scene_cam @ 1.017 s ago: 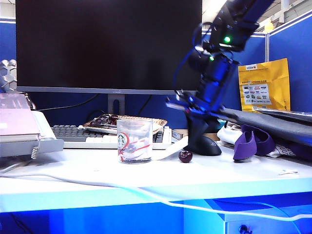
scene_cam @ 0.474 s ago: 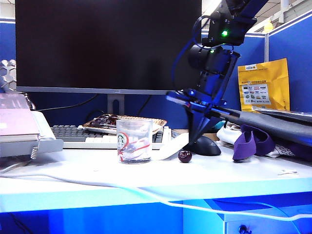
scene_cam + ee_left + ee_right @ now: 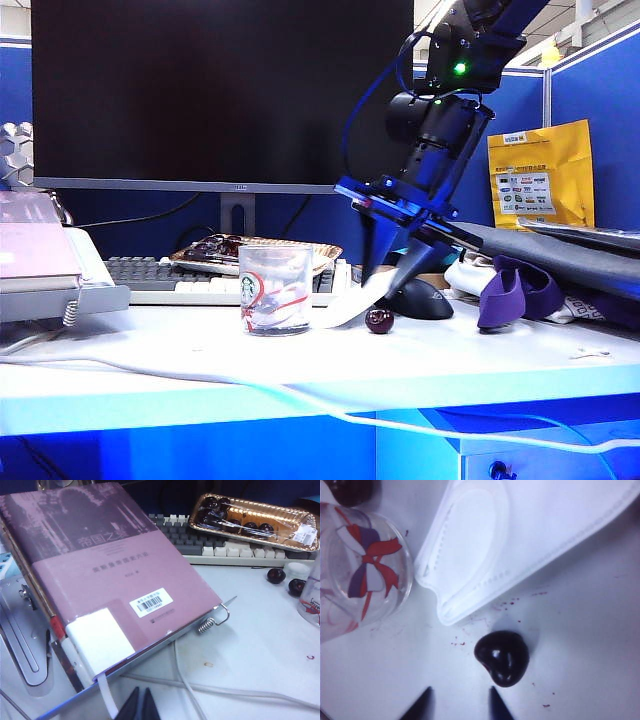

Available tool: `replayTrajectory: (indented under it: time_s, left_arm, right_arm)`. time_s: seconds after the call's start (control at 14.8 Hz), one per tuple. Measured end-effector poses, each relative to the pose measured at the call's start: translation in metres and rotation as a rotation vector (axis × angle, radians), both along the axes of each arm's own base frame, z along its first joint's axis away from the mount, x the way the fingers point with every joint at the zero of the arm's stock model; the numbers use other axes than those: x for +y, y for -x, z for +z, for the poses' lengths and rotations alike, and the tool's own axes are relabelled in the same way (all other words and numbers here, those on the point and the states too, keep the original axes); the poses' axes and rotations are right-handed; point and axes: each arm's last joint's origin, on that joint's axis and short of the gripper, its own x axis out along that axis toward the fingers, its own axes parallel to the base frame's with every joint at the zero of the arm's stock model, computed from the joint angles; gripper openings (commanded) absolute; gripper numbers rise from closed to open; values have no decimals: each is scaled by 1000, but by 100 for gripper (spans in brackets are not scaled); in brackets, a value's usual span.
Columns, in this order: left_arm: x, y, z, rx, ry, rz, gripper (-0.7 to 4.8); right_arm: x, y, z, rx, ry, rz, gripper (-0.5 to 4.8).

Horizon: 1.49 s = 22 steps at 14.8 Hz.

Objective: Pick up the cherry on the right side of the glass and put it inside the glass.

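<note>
The right gripper [image 3: 385, 272] hangs over the desk [image 3: 330, 365] just above and behind the cherry [image 3: 379, 320], its two fingers pointing down and standing apart with nothing between them; in the right wrist view the dark fingertips [image 3: 492, 700] show as two separate points near the cherry [image 3: 502, 657], which lies on the white surface just beyond them and touches neither. The cherry sits alone to the right of the glass [image 3: 275, 289], near it but not touching; the glass stands upright on the desk, clear, with a small green logo and red curved markings, and it looks empty of fruit. A white face mask [image 3: 520, 535] lies beside the glass and behind the cherry. Behind these stand a keyboard [image 3: 190, 280], a tray of fruit [image 3: 250, 252] resting on it, a large dark monitor [image 3: 220, 90] and a black mouse [image 3: 420, 298]. The left gripper [image 3: 140, 707] shows only its dark fingertips pressed together, clenched on nothing, low beside a pink book [image 3: 95, 575] on a metal stand; two more cherries [image 3: 276, 575] lie near the keyboard in that view.
</note>
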Motion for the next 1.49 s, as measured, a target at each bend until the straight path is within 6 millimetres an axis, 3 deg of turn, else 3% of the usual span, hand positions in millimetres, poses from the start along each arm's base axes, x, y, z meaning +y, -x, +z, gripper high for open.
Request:
replayTrajectory:
  time_s: [0.47, 0.81, 1.49]
  left_arm:
    - [0, 0, 0, 0, 0, 0, -5]
    - [0, 0, 0, 0, 0, 0, -5]
    - [0, 0, 0, 0, 0, 0, -5]
  right_arm:
    - [-1, -2, -1, -20, 33, -41, 294]
    - [1, -7, -26, 42, 50, -65, 294]
    - [2, -10, -25, 12, 53, -75, 264]
